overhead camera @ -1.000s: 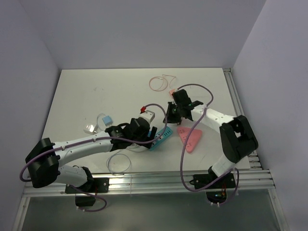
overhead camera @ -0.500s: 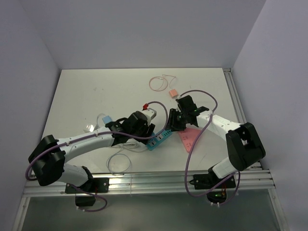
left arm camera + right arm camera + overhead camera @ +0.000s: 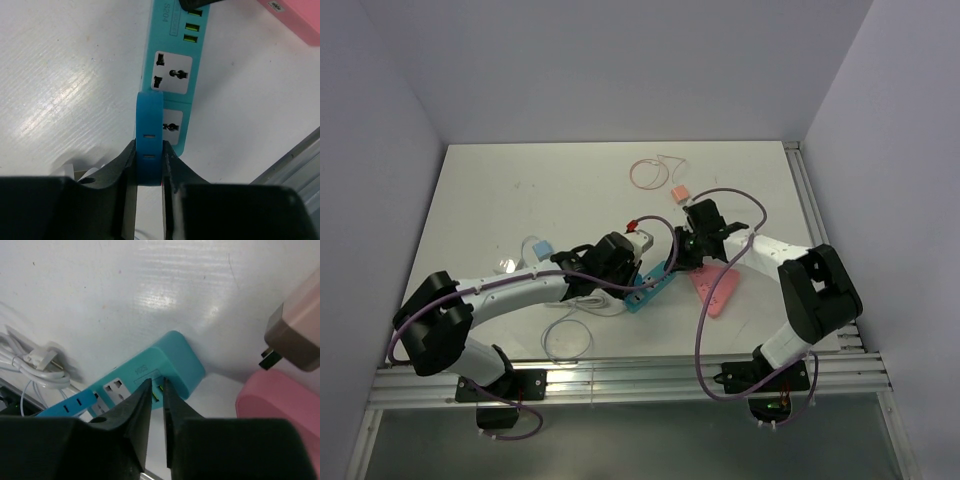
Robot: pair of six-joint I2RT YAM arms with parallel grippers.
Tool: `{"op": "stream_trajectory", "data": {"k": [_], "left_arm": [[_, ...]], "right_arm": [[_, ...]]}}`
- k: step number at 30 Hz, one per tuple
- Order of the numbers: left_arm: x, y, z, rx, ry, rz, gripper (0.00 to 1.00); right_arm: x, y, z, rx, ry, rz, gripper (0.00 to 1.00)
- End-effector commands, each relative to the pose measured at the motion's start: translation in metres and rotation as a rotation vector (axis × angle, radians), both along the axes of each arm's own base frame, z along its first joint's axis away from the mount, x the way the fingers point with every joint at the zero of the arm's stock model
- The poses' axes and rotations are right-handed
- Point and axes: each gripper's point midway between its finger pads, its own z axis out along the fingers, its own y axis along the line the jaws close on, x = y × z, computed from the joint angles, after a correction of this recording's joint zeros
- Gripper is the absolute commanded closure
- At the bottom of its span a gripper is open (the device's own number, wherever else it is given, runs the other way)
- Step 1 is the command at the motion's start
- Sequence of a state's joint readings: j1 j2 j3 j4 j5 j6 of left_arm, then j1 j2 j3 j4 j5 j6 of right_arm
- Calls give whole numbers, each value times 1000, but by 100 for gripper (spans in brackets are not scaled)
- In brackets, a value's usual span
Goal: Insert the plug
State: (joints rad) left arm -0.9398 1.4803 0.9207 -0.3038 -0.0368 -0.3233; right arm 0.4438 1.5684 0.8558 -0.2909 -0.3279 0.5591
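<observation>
From overhead, the left gripper (image 3: 633,283) is beside the near end of the power strip (image 3: 660,278), and I can't make out its sockets at that size. On the left wrist view, the blue piece (image 3: 149,125) runs down between the fingers (image 3: 120,165) clamped on it. Its lower end is visible, and it covers half of the second socket. The pink object (image 3: 295,15) is cut off at the top-right corner. On the right wrist view, the tan plug (image 3: 292,335) runs off the right edge. The right gripper (image 3: 156,386) masks the strip's small ports, and I can't tell whether it pinches anything.
</observation>
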Motion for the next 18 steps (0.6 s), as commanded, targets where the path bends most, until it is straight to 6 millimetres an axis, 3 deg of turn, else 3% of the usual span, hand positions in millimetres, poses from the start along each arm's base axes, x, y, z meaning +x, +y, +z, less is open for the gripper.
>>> {"op": "stream_trajectory", "data": {"k": [1, 3, 11, 14, 17, 18], "left_arm": [[11, -4, 10, -20, -38, 16, 91], [10, -2, 5, 5, -32, 17, 100], [2, 19, -27, 164, -147, 38, 100], [-1, 22, -27, 174, -182, 73, 100], [-11, 24, -37, 140, -106, 140, 100], [-14, 25, -49, 151, -69, 174, 100]], "right_arm": [[-7, -3, -23, -41, 56, 4, 80], [-8, -2, -26, -48, 68, 6, 84], [-3, -3, -24, -75, 54, 17, 89], [-1, -4, -26, -87, 56, 20, 91], [0, -2, -26, -85, 63, 24, 92], [0, -2, -26, -84, 63, 28, 92]]}}
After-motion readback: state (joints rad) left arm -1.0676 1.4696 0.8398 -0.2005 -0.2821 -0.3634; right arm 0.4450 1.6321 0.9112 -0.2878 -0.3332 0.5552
